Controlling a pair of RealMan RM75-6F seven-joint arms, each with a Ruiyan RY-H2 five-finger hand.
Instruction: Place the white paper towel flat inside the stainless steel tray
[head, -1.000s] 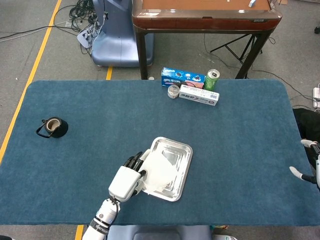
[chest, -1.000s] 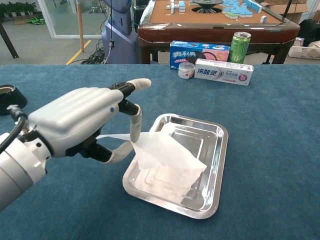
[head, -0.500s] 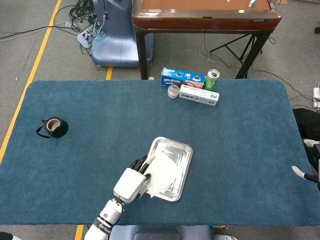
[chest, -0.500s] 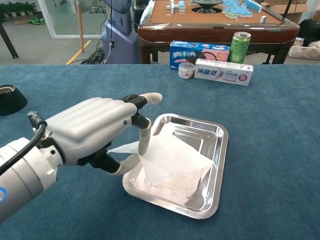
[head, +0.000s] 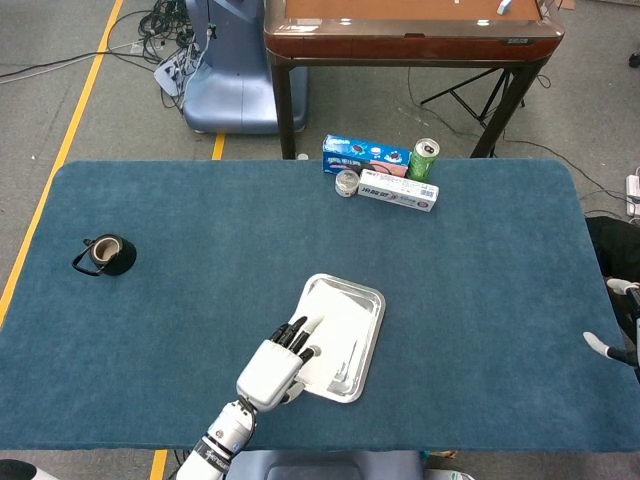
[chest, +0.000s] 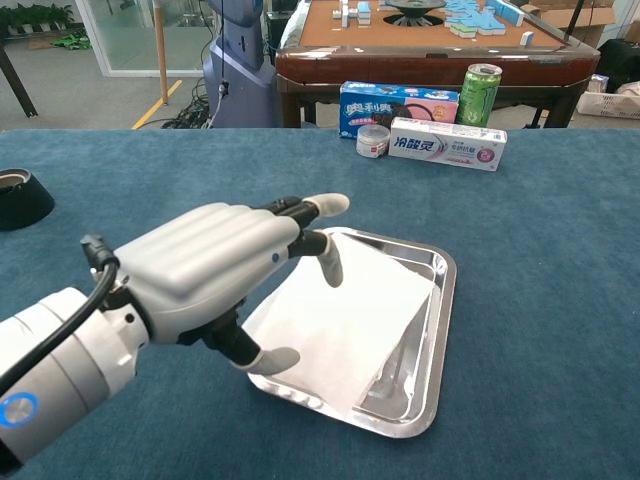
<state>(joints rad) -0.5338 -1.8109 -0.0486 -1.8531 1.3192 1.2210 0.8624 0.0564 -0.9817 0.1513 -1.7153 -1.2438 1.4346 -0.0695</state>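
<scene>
The white paper towel (head: 337, 322) (chest: 345, 318) lies spread over the left part of the stainless steel tray (head: 373, 312) (chest: 446, 290), which sits near the table's front edge. My left hand (head: 275, 365) (chest: 210, 270) hovers over the tray's near-left corner with its fingers apart above the towel and its thumb by the tray's front rim; it holds nothing. Only a few spread fingers of my right hand (head: 612, 345) show at the right edge of the head view, far from the tray.
A black cup (head: 103, 255) (chest: 20, 195) sits at the far left. At the back edge stand a blue box (head: 365, 152), a green can (head: 424, 158), a toothpaste box (head: 398, 190) and a small tin (head: 347, 183). A brown table stands behind.
My left hand moved right over the tray and let go of the towel. The towel, which hung raised and crumpled, now lies flat in the tray.
</scene>
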